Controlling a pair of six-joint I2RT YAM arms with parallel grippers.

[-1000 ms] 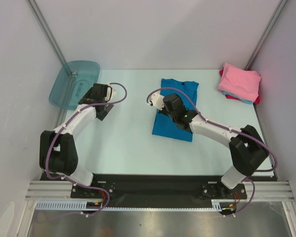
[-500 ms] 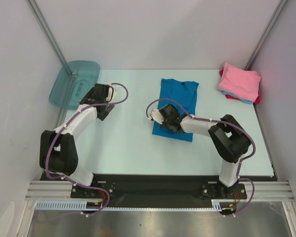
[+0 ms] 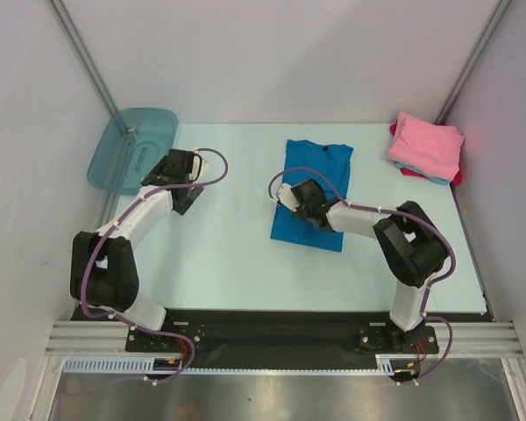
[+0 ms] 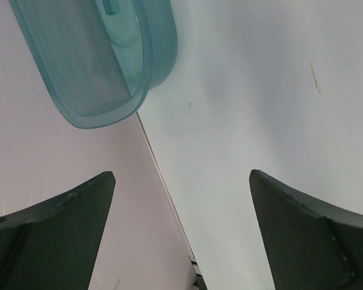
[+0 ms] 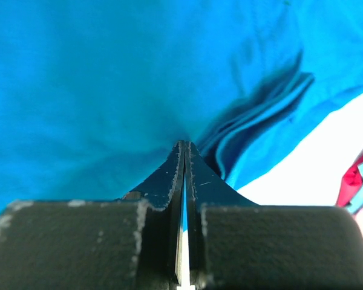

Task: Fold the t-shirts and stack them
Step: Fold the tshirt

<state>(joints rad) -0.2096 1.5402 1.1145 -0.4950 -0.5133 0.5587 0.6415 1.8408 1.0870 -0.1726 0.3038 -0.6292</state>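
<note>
Pale table [image 3: 228, 254]: we count one bright blue t-shirt [image 3: 320, 162], folded narrow at centre, beneath the right gripper [image 3: 294, 195], jaws closed; one pink-topped stack [image 3: 427, 142], light-blue and red edges showing, far right corner; left gripper [image 4: 181, 181] gapes empty.

A see-through teal tub [image 3: 133, 149] is sitting at the far left corner of the pale table [image 3: 219, 254], right by the white wall [image 3: 26, 175].
</note>
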